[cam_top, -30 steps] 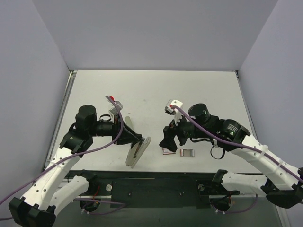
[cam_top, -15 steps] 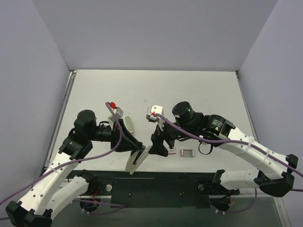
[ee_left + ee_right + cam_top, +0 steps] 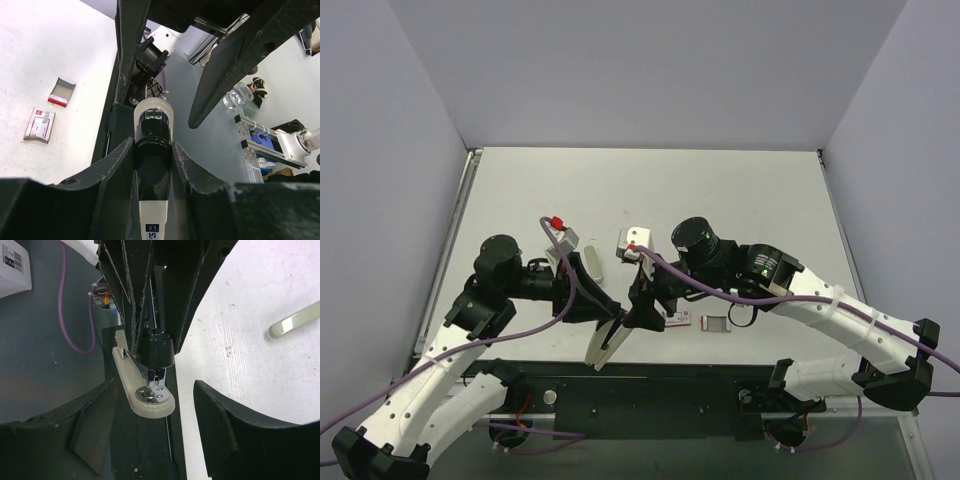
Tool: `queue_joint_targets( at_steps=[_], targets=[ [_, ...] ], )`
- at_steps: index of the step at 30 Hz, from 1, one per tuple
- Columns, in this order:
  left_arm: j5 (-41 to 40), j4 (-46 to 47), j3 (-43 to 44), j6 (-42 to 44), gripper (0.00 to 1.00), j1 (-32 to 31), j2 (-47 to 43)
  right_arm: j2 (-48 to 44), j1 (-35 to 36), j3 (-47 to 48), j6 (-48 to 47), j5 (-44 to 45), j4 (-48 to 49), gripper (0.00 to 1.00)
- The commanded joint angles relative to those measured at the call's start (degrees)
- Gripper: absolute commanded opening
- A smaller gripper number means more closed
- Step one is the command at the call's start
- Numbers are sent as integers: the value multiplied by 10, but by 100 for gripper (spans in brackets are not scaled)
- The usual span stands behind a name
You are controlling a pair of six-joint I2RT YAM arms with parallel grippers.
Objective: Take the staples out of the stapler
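- One pale table point(image 3: 720, 190) carries everything; both arms reach in toward the middle of its near edge.
- Left end effector point(image 3: 153, 160) is clamped narrow on the stapler point(image 3: 153, 120) and holds it raised over that near edge.
- Right end effector point(image 3: 160, 422) meets it head-on with its jaws wide. One finger stands on each side of the stapler's free end, with gaps showing and no contact that I can see.
- From both wrist views, the stapler's point(image 3: 150, 385) long axis runs across the line from one end effector to the other. By the look of it, the right arm is the one placed to work the black end.
- Red-pink box point(image 3: 678, 318) and clear-silver box point(image 3: 717, 323) lie just beside each other, near the near edge under the right arm.
- No staples can be made out; presumably they sit inside the stapler.
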Motion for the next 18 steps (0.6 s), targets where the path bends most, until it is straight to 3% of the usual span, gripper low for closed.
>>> queue_joint_targets(
  at_steps=[1,18],
  targets=[
    [20,54,7,-16,0,-2,-15,3,7,3,-2,-21,34,56],
    [21,64,0,-27,0,-2,-36,16,17,-15,4,-35,49,47]
  ],
)
